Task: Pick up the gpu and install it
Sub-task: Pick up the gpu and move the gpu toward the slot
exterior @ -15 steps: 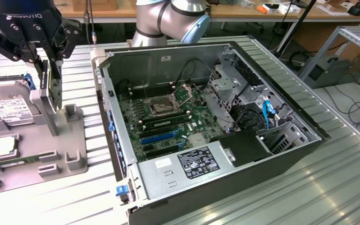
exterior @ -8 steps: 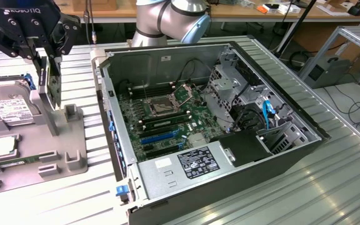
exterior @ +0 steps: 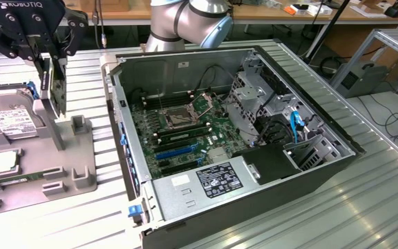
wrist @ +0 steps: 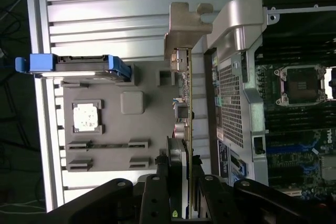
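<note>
Your arm's jaws grip the gpu [exterior: 58,96], held upright on edge over the grey holder tray [exterior: 81,155]. The tray carries a hard drive [exterior: 9,122] and a processor chip [exterior: 2,162]. Beside the tray, the open computer case [exterior: 185,67] bares its motherboard [exterior: 178,129].

One gpu [exterior: 58,89], one hard drive [exterior: 9,122], one processor chip [exterior: 2,162], one case [exterior: 185,67].
</note>
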Motion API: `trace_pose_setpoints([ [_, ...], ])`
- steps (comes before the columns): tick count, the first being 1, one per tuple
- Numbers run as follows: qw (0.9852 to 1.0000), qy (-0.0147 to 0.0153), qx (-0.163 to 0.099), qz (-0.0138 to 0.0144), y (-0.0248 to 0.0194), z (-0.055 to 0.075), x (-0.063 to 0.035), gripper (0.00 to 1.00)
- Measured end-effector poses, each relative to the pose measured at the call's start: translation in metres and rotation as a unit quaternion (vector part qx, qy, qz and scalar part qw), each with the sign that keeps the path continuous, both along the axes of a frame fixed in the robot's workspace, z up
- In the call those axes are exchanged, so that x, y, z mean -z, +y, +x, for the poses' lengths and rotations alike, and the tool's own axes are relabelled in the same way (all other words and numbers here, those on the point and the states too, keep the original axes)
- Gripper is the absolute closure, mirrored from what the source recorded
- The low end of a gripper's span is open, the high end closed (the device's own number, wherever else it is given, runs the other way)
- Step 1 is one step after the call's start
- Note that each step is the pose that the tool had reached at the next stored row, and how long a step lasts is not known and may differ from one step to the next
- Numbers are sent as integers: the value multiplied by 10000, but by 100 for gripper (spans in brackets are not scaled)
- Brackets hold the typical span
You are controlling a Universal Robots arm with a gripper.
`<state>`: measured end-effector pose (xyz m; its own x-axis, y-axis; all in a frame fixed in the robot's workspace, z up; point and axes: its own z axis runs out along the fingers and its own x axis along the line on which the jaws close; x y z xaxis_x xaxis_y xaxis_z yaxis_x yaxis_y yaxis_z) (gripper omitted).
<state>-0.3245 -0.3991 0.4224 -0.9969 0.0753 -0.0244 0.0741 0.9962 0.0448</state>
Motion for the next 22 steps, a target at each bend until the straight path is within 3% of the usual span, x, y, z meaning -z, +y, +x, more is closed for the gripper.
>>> trace_pose_setpoints([
  [22,10000,0,0,0,0,0,-260,73],
])
